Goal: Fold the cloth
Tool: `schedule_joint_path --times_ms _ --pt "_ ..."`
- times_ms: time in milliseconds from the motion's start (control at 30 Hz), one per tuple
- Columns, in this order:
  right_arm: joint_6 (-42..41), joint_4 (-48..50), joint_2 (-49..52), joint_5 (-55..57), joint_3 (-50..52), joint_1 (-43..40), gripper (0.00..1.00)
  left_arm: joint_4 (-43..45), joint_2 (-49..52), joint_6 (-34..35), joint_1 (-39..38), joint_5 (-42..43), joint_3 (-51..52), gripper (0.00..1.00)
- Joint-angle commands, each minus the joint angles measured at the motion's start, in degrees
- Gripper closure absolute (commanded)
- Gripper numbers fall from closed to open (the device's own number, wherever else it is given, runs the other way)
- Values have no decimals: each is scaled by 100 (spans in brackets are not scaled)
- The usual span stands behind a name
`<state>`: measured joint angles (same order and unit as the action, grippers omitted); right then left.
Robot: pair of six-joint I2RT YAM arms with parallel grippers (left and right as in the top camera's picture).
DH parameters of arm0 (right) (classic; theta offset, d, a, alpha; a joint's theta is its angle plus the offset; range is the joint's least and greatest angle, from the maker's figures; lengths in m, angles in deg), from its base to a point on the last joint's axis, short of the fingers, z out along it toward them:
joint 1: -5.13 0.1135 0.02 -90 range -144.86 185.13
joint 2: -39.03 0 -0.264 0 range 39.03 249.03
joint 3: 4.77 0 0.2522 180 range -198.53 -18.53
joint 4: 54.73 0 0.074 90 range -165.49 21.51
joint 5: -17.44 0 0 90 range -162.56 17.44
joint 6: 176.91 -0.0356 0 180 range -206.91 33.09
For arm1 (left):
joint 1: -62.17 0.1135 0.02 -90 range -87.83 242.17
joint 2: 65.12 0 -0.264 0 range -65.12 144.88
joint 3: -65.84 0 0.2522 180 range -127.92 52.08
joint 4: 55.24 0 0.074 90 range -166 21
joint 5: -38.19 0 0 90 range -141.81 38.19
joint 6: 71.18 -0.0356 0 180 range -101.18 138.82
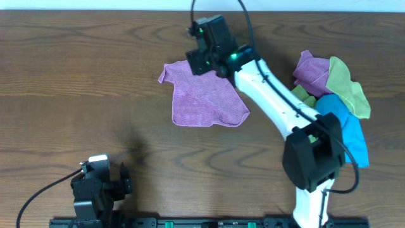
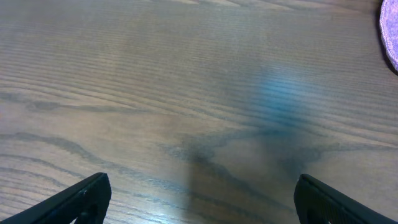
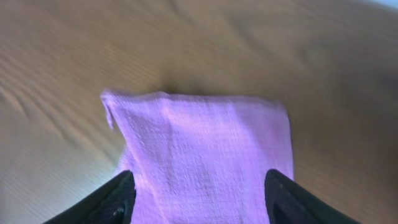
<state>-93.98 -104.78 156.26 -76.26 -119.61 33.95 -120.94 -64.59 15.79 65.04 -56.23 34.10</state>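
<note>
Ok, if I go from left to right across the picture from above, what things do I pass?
left gripper → purple cloth → pile of coloured cloths

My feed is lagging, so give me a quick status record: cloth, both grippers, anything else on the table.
cloth: lilac, spread on the table, top-left corner rumpled
right gripper: open, over the cloth's top edge in the overhead view
left gripper: open, over bare wood, apart from the cloth
other: pile of cloths beside the right arm: purple, yellow-green, blue
</note>
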Motion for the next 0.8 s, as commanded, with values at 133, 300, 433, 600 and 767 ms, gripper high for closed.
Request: schedule_joint_path --times_ms 133,300,433,600,767 --pt "-208 -1453 -752 -732 -28 -890 1 -164 -31 -46 -28 -11 90 5" --pt "205 -2385 -815 -1025 -15 -1064 1 -188 -31 -44 -28 -85 90 5" --pt "199 -2490 -826 -1126 229 -1121 1 -177 -31 -33 -28 -61 90 5" --pt "201 -2203 -1215 -1502 1064 -1303 1 20 -31 4 -28 542 90 5" --pt "186 -1541 -2175 -1567 2343 -1355 1 474 -28 352 -28 1862 90 5"
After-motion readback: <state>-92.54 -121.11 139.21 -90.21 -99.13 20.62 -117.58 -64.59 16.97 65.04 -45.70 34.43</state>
